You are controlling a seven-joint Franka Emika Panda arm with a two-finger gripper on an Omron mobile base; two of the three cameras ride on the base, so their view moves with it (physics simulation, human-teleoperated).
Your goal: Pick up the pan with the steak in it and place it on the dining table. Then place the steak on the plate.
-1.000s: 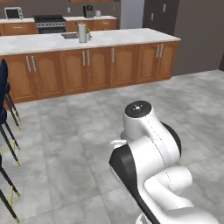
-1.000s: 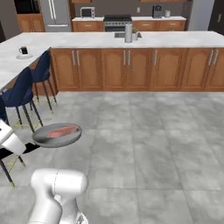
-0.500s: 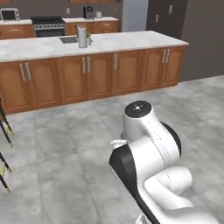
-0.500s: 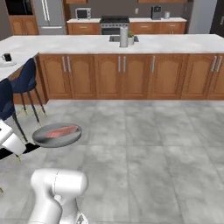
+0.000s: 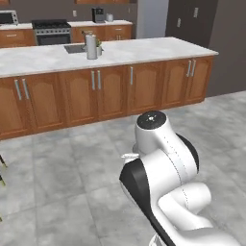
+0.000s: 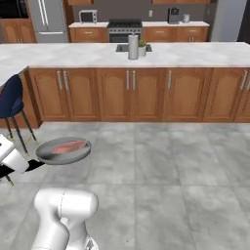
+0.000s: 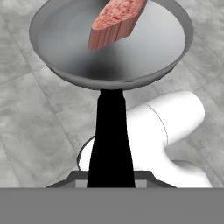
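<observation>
Pan [image 6: 63,150]: round, shallow, grey metal, long black handle [image 7: 110,140]; held level in mid-air above grey tiled floor [image 6: 161,166]. Steak [image 7: 117,19]: pinkish-red oblong slab, lying inside pan. Claw [image 6: 19,165]: clamped on handle end.

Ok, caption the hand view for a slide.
Steak lying in the grey pan, carried by its black handle above the tiled kitchen floor.

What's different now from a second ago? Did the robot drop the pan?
No. The whole picture slid because the robot's base drove forward: the counter and the blue chair shifted across the views, not by themselves. The gripper stays shut on the pan by its black handle, held over the floor, with the steak still inside.
</observation>
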